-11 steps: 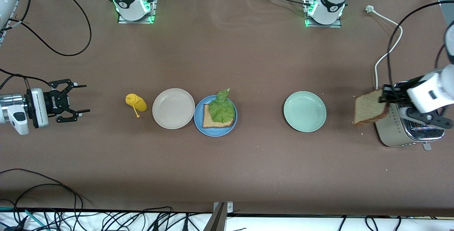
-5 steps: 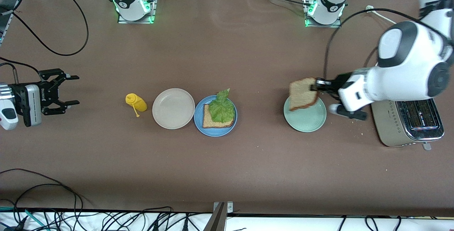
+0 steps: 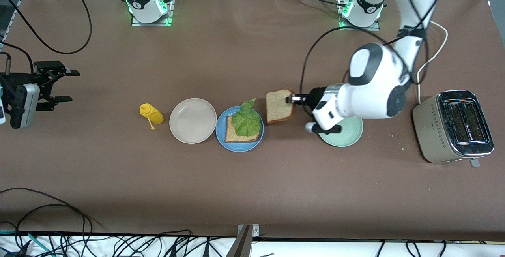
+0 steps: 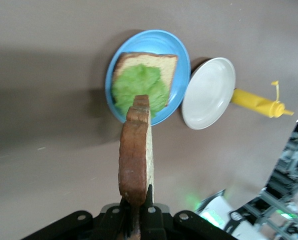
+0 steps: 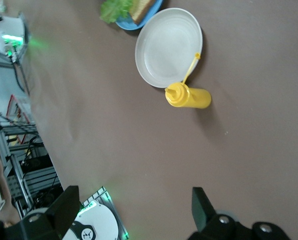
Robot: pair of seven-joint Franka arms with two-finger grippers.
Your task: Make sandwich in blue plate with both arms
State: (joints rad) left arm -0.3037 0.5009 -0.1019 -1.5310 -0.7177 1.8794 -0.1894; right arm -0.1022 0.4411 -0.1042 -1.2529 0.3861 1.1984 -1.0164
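The blue plate [image 3: 221,136] holds a brown bread slice [image 3: 233,135] with a ruffled green lettuce leaf [image 3: 247,120] on it. In the left wrist view the plate [image 4: 182,60], bread [image 4: 166,63] and lettuce [image 4: 139,85] show too. My left gripper [image 3: 292,99] is shut on a second bread slice [image 3: 278,105], held on edge in the air beside the blue plate, toward the left arm's end; the slice [image 4: 136,155] stands between its jaws. My right gripper [image 3: 66,85] is open and empty, up at the right arm's end of the table.
A beige plate [image 3: 193,120] touches the blue plate, with a yellow mustard bottle [image 3: 151,114] beside it. A pale green plate [image 3: 345,134] lies under the left arm. A steel toaster [image 3: 457,126] stands at the left arm's end.
My left gripper has carried the bread slice from beside the toaster, over the green plate, to just beside the blue plate. My right gripper has risen, closer to the front camera.
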